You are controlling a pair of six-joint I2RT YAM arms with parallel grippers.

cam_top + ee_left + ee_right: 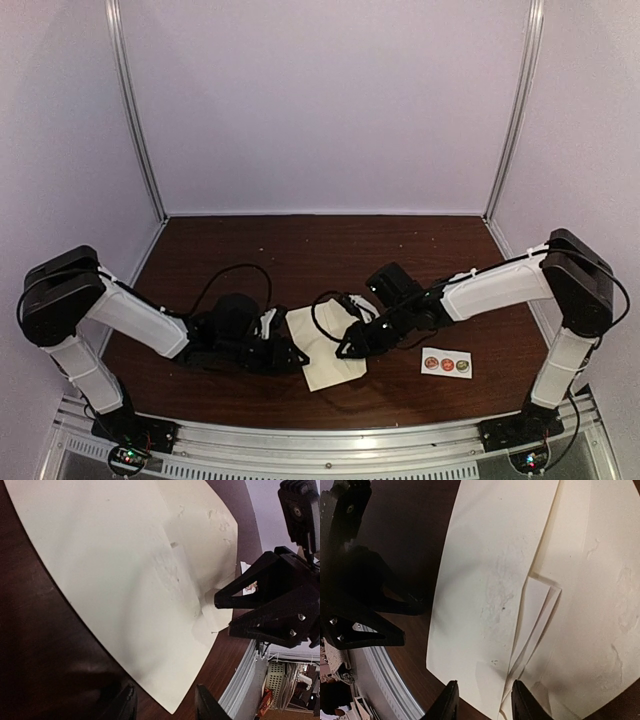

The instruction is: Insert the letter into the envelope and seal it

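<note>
My right gripper (484, 696) stands apart astride the envelope (480, 580) edge, left gripper (165, 701) apart too; the letter (537, 600) pokes out, so a skewed push may crumple it.

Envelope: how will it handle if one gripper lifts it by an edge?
Probably floppy: the envelope is thin paper, creased and dimpled in the left wrist view, so a one-edge lift would likely droop. Likely light and easy to slide: it rests on the smooth table. The letter pokes out and may slip free.
</note>
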